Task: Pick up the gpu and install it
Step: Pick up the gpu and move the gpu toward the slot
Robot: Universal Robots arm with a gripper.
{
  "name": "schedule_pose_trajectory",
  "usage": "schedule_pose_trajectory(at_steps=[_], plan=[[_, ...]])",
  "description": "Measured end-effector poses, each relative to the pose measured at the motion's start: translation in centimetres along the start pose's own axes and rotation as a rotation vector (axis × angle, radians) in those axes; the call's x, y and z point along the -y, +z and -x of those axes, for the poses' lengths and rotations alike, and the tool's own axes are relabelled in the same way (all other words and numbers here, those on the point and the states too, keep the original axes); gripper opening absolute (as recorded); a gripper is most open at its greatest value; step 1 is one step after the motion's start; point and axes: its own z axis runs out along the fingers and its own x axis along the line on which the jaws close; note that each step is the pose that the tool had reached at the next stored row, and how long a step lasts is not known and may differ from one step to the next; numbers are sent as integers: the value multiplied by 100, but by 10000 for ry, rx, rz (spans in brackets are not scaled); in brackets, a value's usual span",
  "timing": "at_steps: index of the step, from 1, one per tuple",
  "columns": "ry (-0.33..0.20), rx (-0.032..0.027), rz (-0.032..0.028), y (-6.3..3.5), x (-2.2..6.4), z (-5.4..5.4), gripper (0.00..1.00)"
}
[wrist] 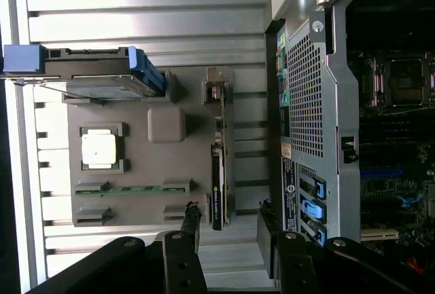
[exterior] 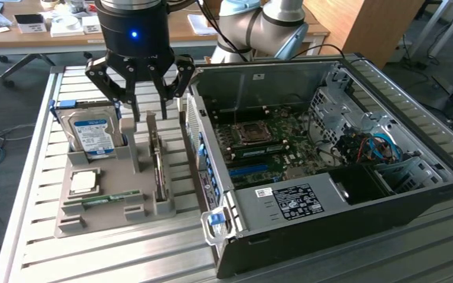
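Open gripper (wrist: 229, 209), jaws wide; gpu (wrist: 217, 172) on edge in gray holder (wrist: 143, 165), at gripper's twelve o'clock; apparently not touching.

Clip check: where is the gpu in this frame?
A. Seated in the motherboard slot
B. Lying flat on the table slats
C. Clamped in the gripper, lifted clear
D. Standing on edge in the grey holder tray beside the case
D: the gpu stands on edge in the grey holder tray, with the open gripper above it.

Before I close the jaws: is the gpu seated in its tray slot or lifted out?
In the slot: the gpu stands on edge between posts of the grey tray, open gripper above it.
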Motion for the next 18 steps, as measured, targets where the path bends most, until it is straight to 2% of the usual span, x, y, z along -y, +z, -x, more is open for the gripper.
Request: schedule_pose_trajectory(at_steps=[10,18], plan=[[0,-1,-1,11,0,0,47],[0,-2,-1,71,3,-2,47]])
